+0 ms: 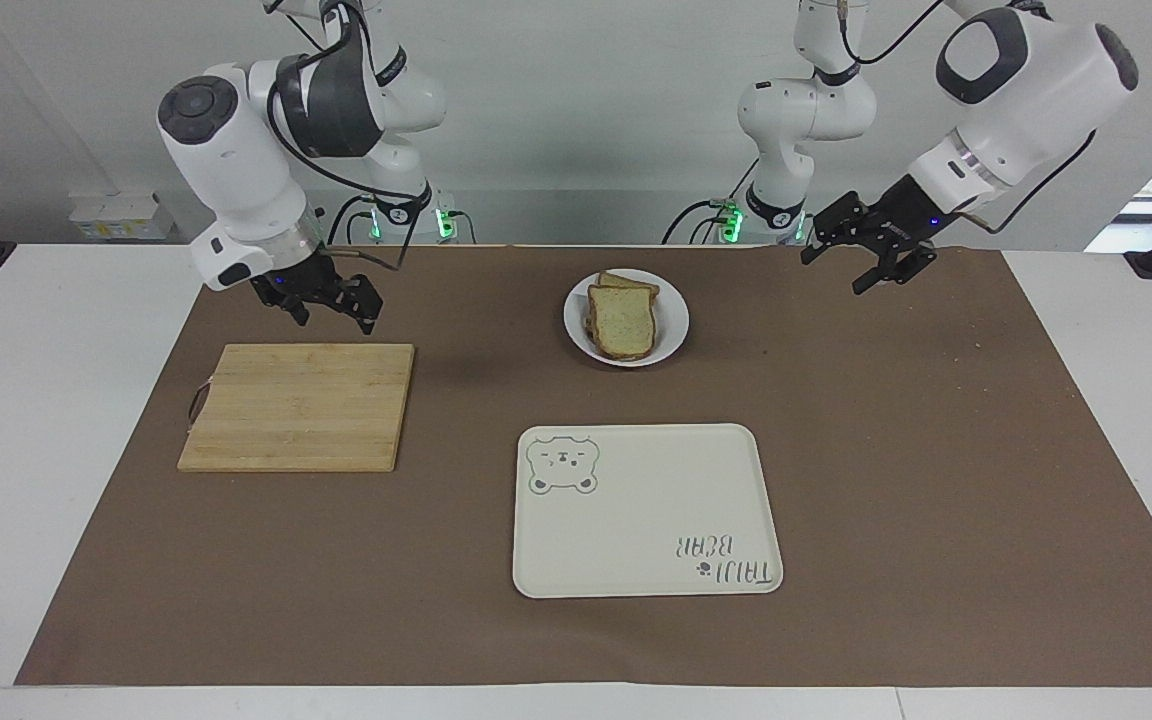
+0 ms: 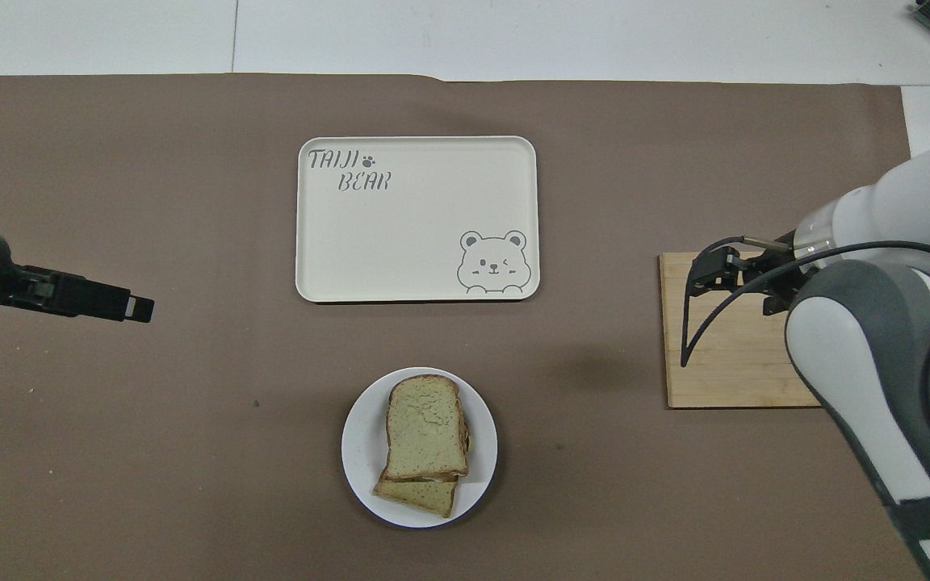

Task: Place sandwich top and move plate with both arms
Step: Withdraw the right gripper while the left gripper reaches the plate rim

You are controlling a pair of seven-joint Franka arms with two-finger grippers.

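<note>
The sandwich top (image 1: 623, 322) (image 2: 425, 440) lies on a lower slice, which sticks out on the side nearer to the robots. Both rest on the white plate (image 1: 674, 325) (image 2: 362, 464), on the brown mat near the robots. My right gripper (image 1: 334, 320) (image 2: 707, 270) is open and empty, up in the air over the wooden cutting board. My left gripper (image 1: 831, 275) (image 2: 138, 307) is open and empty. It hangs over the bare mat, toward the left arm's end from the plate.
A cream tray with a bear drawing (image 1: 646, 510) (image 2: 416, 218) lies farther from the robots than the plate. A wooden cutting board (image 1: 301, 405) (image 2: 723, 363) lies toward the right arm's end. A brown mat covers the table.
</note>
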